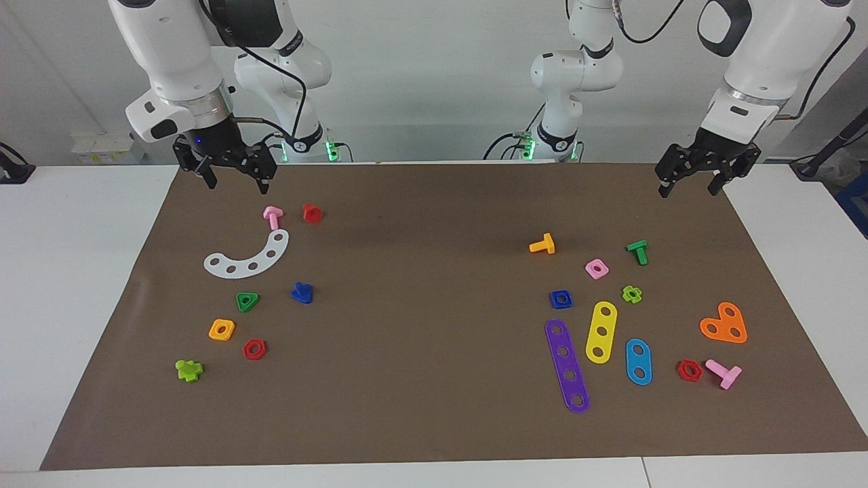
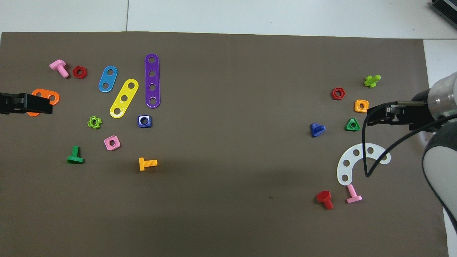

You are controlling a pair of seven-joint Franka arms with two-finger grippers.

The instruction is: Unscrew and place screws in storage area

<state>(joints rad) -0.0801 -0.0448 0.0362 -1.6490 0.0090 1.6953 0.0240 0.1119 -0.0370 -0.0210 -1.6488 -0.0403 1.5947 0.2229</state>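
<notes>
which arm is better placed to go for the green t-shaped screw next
Left. The left gripper hangs open above the left arm's end of the mat, close to the green screw; the right gripper waits at the other end.

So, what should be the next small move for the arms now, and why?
Probably none on the blue screw: it already lies loose on the mat beside the white curved strip and green nut. Both grippers hang open and empty, the right gripper over the mat's edge near the orange nut, the left gripper waiting. I would retract.
</notes>
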